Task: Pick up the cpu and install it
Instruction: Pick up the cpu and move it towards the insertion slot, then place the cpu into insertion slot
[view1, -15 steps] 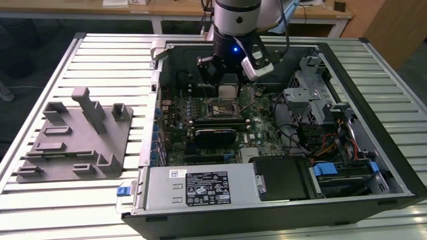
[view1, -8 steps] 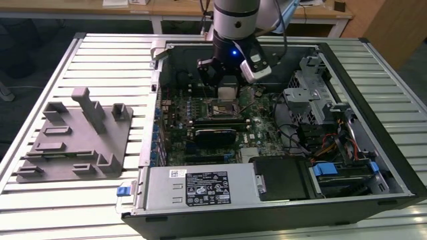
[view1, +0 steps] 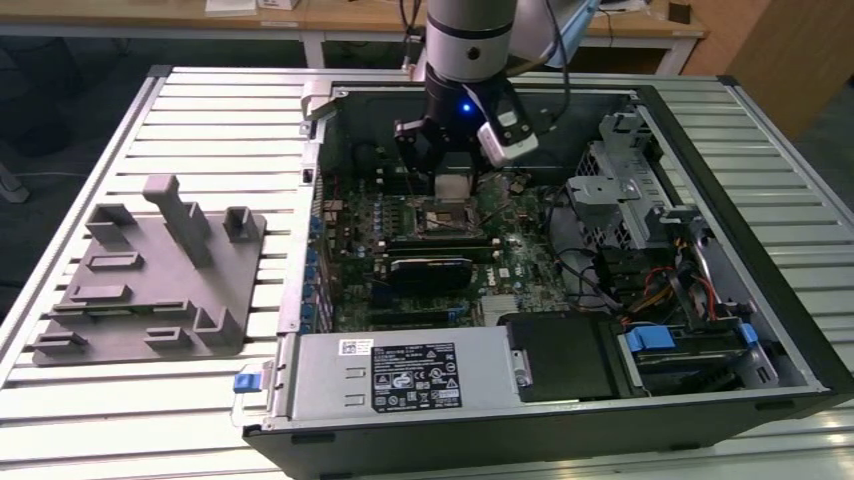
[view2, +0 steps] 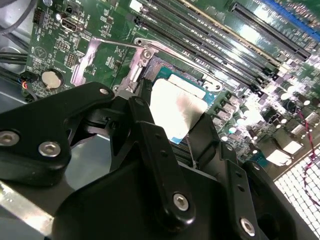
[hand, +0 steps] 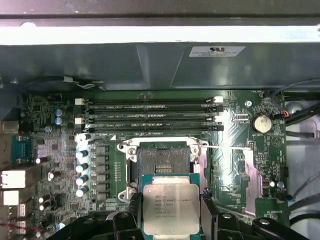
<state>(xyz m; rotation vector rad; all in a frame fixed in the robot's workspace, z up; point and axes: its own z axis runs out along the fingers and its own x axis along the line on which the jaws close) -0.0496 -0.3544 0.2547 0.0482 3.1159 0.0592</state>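
From my remote station I saw the black two-fingered gripper (hand: 170, 197) clamped on the cpu (hand: 167, 210), a small thin square chip with a silvery-grey metal top and a pale rim, one finger pressed on each of two opposite edges. In both wrist views the chip sat flat between the fingers with its metal top towards the first wrist camera. It hung clear of the board, just beside the dark square socket frame (hand: 162, 159), which lay open with its metal retention plate folded back. That socket sat on the green motherboard (hand: 60, 145), alongside four long dark memory slots (hand: 150, 115) and a round silver coin battery (hand: 261, 122). In the exterior view the arm reached down into the open black computer case (view1: 787, 290), which lay on its side with a silver boxed power supply (view1: 400, 375) at its near end. Well apart, on the exterior view's left, the grey plastic fixture tray with upright posts (view1: 147, 290) rested on the pale slatted metal worktop (view1: 200, 120).
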